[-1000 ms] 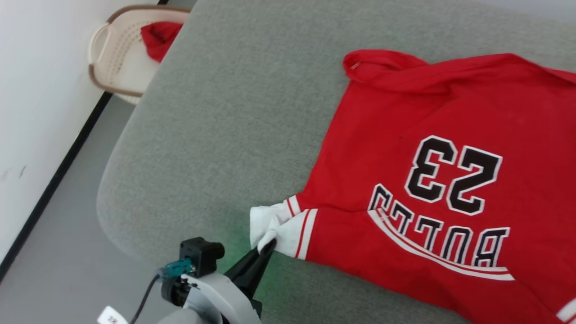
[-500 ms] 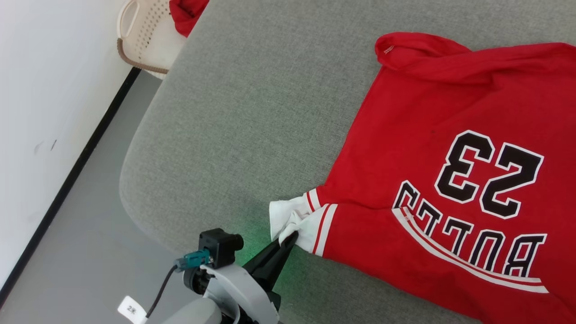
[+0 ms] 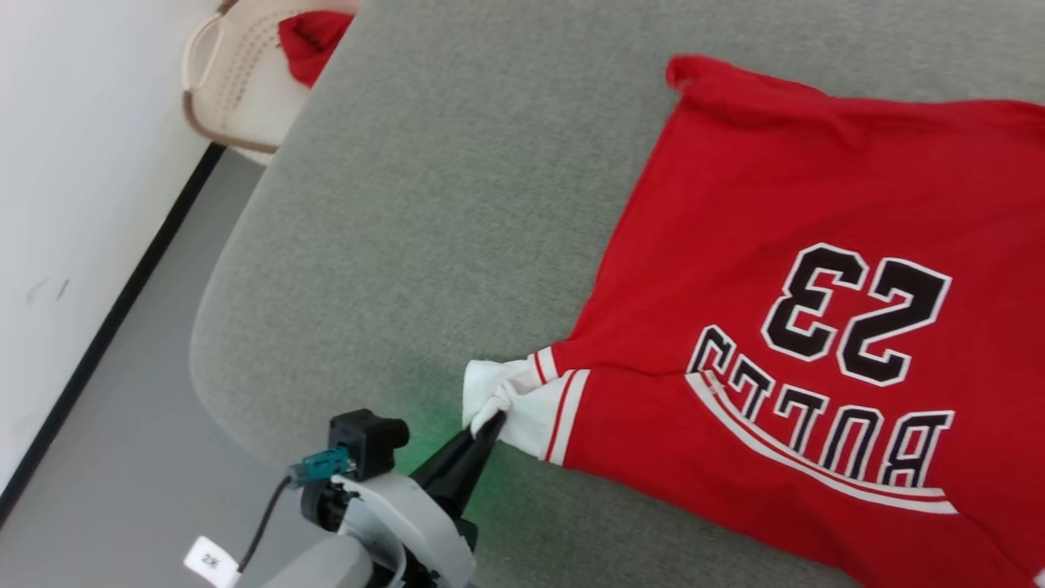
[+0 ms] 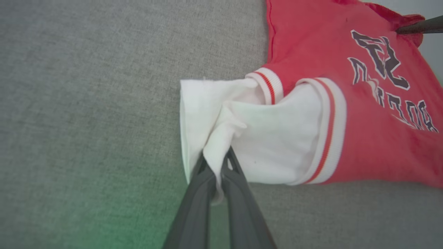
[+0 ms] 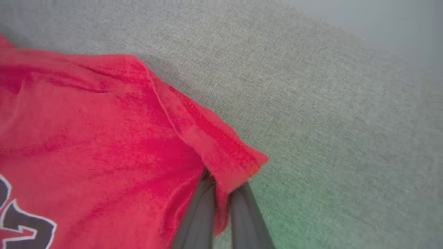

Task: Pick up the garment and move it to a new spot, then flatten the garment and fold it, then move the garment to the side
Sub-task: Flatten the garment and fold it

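The garment (image 3: 735, 245), a red jersey with black "23" and lettering, lies spread on the grey padded table (image 3: 449, 204), running off the head view's right edge. Its white sleeve (image 3: 522, 400) with red-striped trim points toward the table's near left corner. My left gripper (image 3: 490, 422) is shut on that sleeve's bunched cuff, seen close in the left wrist view (image 4: 218, 162). In the right wrist view my right gripper (image 5: 221, 183) is shut on a red hemmed corner of the garment (image 5: 86, 138). One of its dark fingers (image 4: 418, 27) shows at the jersey's far corner.
A cream perforated basket (image 3: 229, 90) stands on the floor beyond the table's far left corner, with a small plain red cloth (image 3: 310, 45) in it. A white wall with a black skirting line runs along the left. Bare grey table surface lies left of the garment.
The head camera has swung, shifting the whole picture. The garment's far left hem, folded over a second ago, now lies straighter and flatter. My left gripper keeps its hold; my right has just closed on the garment.
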Tool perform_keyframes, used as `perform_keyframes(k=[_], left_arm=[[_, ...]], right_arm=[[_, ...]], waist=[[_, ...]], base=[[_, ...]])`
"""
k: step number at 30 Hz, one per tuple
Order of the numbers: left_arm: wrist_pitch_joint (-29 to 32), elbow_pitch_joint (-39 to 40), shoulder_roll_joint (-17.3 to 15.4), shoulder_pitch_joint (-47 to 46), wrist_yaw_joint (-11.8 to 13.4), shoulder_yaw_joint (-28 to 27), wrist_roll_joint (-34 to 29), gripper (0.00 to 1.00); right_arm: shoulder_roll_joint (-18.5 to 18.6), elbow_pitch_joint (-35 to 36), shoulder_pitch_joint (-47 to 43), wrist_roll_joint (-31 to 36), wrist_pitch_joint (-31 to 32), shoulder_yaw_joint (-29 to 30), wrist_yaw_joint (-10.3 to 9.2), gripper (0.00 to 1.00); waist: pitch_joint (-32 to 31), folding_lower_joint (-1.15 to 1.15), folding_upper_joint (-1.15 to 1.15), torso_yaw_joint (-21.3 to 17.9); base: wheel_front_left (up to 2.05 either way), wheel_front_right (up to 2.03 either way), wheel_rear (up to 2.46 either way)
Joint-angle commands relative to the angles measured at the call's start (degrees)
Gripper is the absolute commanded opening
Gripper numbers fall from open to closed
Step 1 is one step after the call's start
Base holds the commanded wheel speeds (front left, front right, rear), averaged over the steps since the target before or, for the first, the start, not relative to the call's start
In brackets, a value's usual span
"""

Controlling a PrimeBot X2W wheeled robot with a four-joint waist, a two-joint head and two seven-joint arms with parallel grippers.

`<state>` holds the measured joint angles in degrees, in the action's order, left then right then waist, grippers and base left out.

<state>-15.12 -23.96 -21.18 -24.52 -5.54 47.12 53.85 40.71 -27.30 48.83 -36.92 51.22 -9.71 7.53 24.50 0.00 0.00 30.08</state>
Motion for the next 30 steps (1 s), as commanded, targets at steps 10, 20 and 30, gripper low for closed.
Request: perform_keyframes(k=[10, 20, 30], left_arm=[[0.11, 1.06, -3.58, 1.80, 1.22, -2.19, -0.93, 0.00], [1.35, 5.08, -7.85, 3.30, 3.66, -3.27, -0.74, 0.00], [2.84, 9.26, -11.05, 4.72, 5.68, -3.92, -0.23, 0.00]], right_arm=[[2.04, 8.13, -11.37, -6.13, -0.10, 2.91, -0.08, 0.00], [-0.58, 21.21, -32.62, -9.04, -0.40, 9.83, -0.07, 0.00], [-7.39, 30.75, -51.94, -7.44, 0.03, 17.20, -0.08, 0.00]], waist=[[-4.69, 0.00, 0.00, -7.38], [-7.23, 0.00, 0.00, -14.13], [-8.60, 0.00, 0.00, -18.73]], base=[[0.00, 0.00, 0.00], [0.00, 0.00, 0.00], [0.00, 0.00, 0.00]])
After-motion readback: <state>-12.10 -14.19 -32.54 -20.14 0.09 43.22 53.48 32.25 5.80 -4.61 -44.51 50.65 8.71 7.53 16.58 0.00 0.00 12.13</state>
